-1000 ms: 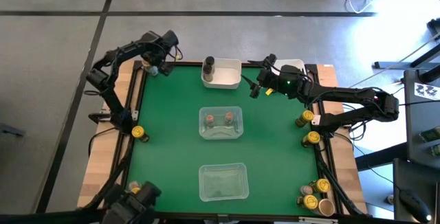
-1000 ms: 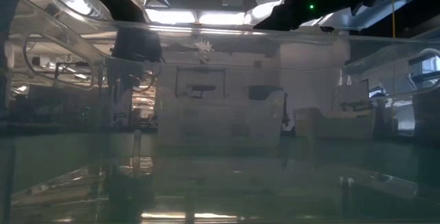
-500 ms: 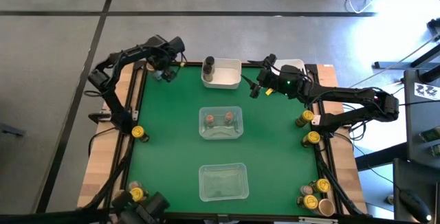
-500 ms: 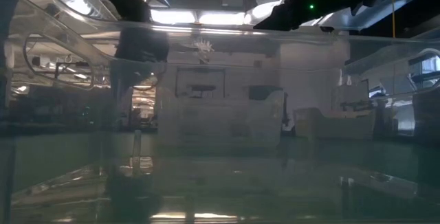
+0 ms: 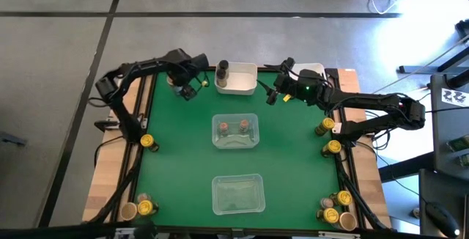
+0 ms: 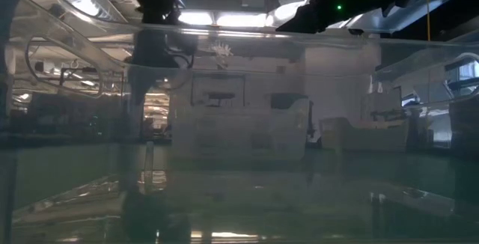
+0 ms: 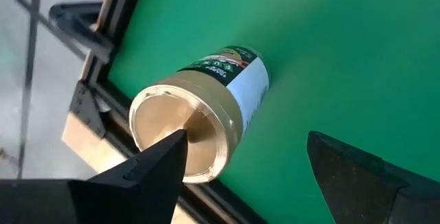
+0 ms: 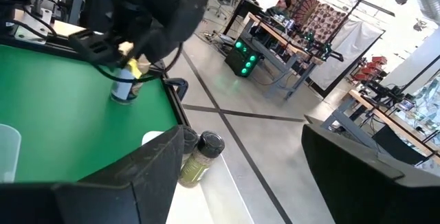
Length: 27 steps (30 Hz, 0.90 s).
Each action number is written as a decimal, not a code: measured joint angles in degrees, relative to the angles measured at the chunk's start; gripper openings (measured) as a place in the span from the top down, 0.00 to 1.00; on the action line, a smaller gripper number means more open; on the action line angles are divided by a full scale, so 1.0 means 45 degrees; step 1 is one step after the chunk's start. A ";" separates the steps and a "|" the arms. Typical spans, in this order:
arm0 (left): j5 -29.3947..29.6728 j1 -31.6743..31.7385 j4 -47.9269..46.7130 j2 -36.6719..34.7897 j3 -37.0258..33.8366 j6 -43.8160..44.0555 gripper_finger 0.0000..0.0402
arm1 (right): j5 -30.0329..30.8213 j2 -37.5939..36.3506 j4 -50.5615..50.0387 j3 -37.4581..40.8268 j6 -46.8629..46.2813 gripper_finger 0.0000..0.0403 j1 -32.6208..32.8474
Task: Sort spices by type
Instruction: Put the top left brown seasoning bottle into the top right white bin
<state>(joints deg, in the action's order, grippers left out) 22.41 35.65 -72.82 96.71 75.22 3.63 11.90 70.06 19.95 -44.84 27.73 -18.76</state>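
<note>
The left claw (image 7: pixel 244 159) hangs wide above and just right of a tan-lidded jar (image 7: pixel 199 117) left of the white bin (image 5: pixel 238 80); the right claw (image 5: pixel 272 96), also wide, waits right of it.

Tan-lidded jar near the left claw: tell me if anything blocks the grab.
Nothing visible does. The left claw hangs open above and just right of the tan-lidded jar, which stands alone on the green mat by its edge.
</note>
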 joint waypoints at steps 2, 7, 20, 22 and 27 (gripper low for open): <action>0.0011 -0.0400 -0.0018 -0.0239 0.0000 0.0021 0.30 | 0.0000 0.0000 -0.0002 0.0000 0.0000 0.26 0.0000; 0.0160 -0.1119 0.0012 -0.1295 -0.0005 0.0016 0.30 | 0.0000 0.0000 -0.0002 0.0000 -0.0024 0.26 0.0000; 0.0270 0.0223 0.0375 -0.3751 0.0005 -0.0509 0.30 | -0.0002 0.0000 -0.0021 0.0000 -0.0054 0.26 0.0000; -0.0170 0.0661 0.0459 -0.3678 0.0005 -0.0665 0.30 | -0.0005 0.0000 -0.0016 0.0000 -0.0078 0.26 0.0000; -0.1749 0.1414 0.1048 -0.3231 0.0005 -0.1236 0.28 | 0.0000 0.0000 -0.0012 0.0000 -0.0092 0.26 -0.0002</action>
<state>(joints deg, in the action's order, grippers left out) 14.54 42.01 -68.11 82.18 75.24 -1.93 11.90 70.06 19.90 -44.84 27.31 -18.77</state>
